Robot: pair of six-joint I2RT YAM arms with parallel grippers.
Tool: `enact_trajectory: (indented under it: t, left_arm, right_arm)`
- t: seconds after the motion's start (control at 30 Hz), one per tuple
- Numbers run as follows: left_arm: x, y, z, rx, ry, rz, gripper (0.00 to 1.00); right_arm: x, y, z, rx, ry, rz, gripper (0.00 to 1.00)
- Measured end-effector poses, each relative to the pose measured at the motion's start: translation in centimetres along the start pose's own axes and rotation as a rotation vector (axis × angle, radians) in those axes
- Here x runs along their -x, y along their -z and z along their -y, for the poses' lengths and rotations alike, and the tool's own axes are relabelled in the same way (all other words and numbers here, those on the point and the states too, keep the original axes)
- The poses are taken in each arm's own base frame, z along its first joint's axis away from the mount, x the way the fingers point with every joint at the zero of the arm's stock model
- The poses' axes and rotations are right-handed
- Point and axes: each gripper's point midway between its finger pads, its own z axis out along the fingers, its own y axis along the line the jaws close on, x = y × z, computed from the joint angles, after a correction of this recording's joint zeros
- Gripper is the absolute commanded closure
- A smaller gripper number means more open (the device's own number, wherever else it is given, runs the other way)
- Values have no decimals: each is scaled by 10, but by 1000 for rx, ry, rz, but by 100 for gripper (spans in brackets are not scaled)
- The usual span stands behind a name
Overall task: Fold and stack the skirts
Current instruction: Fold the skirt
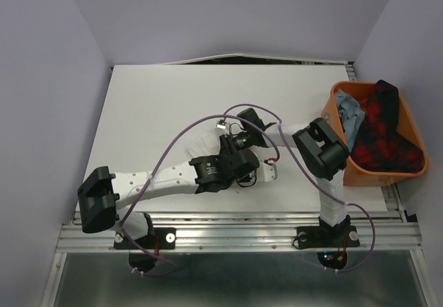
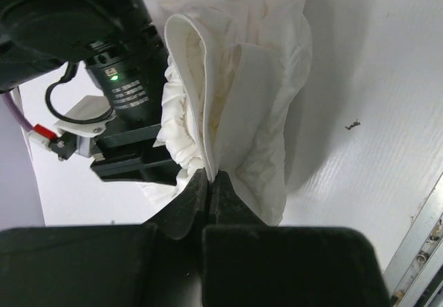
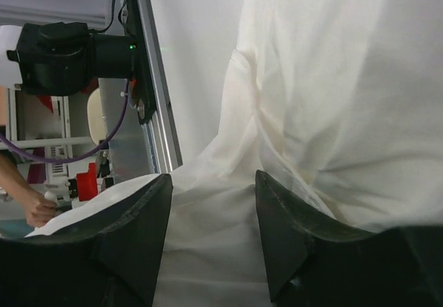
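Overhead light: bright, even, falling from above; table reads near white, walls faintly lilac.
Overhead shadows: soft, short, pooled under the arms.
Left wrist exposure: skirt almost washed out, folds told only by pale grey shading; soft shadow on the table to its right.
Left wrist focus: left fingers black, close, blurred.
Right wrist exposure: skirt warm cream, light glowing through.
Right wrist focus: right fingers dark, soft-edged; rail behind sharper.

Thin skirt lay mid-worktop, toward front edge; tub sat at right edge, denim skirt left of plaid skirt inside.
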Motion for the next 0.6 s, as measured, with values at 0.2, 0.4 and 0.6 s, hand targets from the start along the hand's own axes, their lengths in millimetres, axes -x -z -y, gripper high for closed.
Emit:
enact_trajectory:
  t: [0.2,0.4,0.6]
  left_arm:
    - [3,10,11,-52,-30,23,100]
    - [10,17,28,-121,-54,60,100]
    - [11,20,33,-152,-56,70,100]
  right_arm:
    - [42,5,-18,-52,93,33,31]
    - [112,23,-49,-71,250,137,26]
    - [171,32,-40,-108,357,221,28]
